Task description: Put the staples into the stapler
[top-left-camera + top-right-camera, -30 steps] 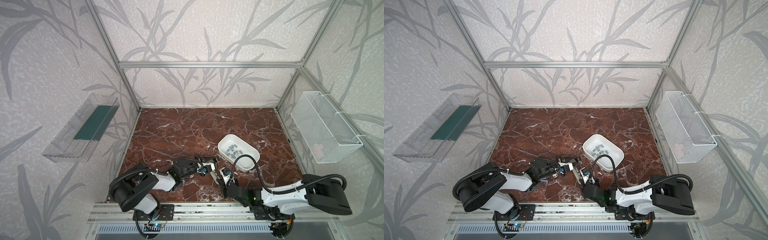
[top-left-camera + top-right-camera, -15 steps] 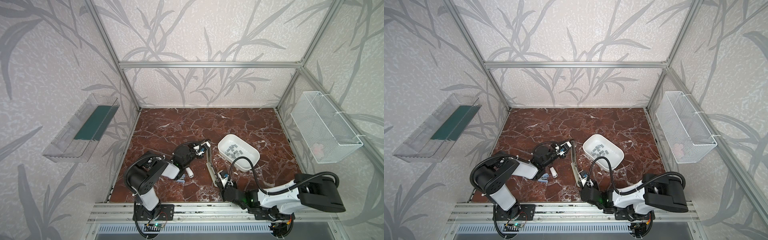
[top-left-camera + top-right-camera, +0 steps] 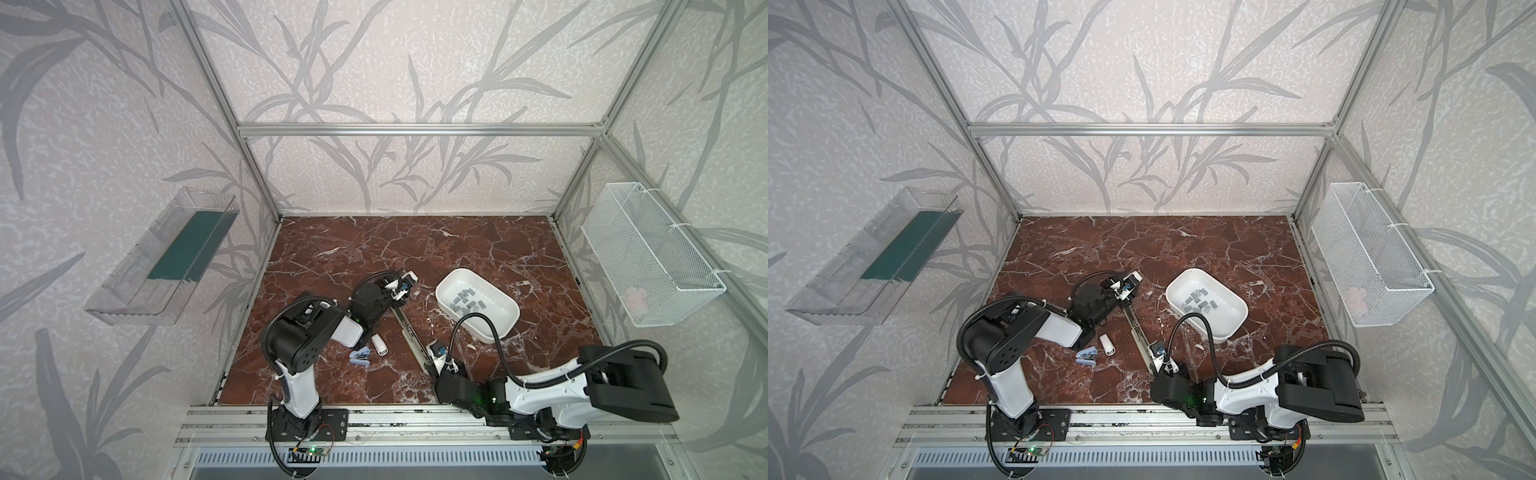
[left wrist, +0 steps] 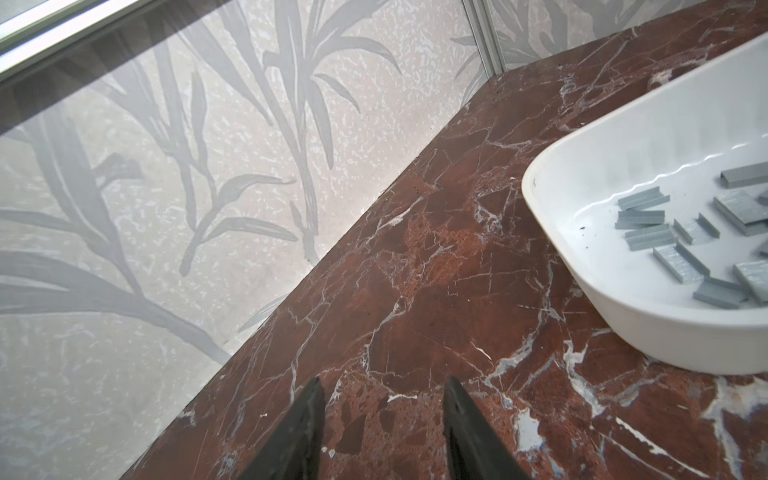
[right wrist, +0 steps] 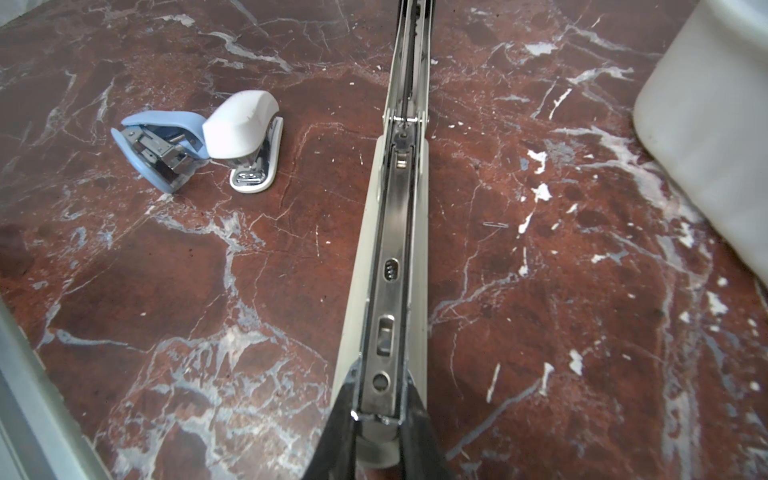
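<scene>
The stapler point(image 5: 395, 249) lies folded open and flat on the marble, a long grey body with its metal channel facing up point(image 3: 409, 332). My right gripper point(image 5: 380, 415) is shut on its near end point(image 3: 430, 368). My left gripper point(image 4: 385, 382) is open with only bare marble between its fingers. It hovers by the stapler's far end point(image 3: 409, 281), left of the tray. The staples point(image 4: 681, 237), several grey strips, lie loose in the white tray point(image 3: 507, 328) at the right point(image 3: 1200, 303).
A small blue stapler point(image 5: 158, 149) and a small white stapler point(image 5: 245, 129) lie side by side left of the long one point(image 3: 359, 357). The tray wall point(image 5: 715, 145) stands close on its right. A wire basket point(image 3: 648, 257) and a clear shelf point(image 3: 162, 257) hang on the side walls.
The left arm swung the stapler's upper half away towards the back, laying it out flat. Its gripper then opened and let go. The right gripper kept hold of the near end.
</scene>
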Action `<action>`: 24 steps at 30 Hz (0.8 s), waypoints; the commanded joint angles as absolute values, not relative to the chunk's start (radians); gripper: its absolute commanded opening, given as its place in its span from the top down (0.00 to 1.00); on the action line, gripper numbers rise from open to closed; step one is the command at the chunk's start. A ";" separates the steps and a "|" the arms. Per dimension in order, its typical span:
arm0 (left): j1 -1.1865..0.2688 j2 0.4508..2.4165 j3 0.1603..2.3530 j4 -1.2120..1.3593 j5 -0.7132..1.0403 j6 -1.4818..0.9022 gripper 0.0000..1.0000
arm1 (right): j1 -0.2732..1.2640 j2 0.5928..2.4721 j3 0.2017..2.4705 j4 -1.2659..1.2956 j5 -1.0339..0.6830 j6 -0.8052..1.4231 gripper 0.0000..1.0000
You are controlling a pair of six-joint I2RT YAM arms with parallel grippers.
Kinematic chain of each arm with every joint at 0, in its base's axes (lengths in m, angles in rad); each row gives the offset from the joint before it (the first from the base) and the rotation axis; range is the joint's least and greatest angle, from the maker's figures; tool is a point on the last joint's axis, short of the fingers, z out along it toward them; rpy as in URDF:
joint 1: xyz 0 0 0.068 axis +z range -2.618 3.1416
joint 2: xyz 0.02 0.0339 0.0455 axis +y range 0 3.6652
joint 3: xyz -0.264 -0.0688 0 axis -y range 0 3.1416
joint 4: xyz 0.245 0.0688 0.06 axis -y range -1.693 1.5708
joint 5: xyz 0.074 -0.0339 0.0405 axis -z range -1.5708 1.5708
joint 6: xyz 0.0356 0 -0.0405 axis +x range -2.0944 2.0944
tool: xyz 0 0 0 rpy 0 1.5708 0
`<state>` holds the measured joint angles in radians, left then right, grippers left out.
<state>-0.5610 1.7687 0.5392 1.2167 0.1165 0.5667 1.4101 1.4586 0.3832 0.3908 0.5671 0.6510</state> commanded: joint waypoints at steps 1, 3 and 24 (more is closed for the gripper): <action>-0.557 1.596 0.562 1.043 0.137 0.562 0.50 | 1.330 1.500 0.420 0.373 0.553 0.686 1.00; -0.558 1.480 0.646 0.750 0.153 0.552 0.50 | 1.276 1.522 0.427 0.401 0.519 0.665 1.00; -0.544 1.099 1.161 -0.380 -0.006 0.322 0.37 | 1.091 1.297 0.510 0.252 0.298 0.321 0.37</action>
<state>-0.5529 1.1400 1.0702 -0.1936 -0.0097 0.3779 1.0874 1.4059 0.4870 0.3363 0.3244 0.3840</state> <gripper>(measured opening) 0.627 0.600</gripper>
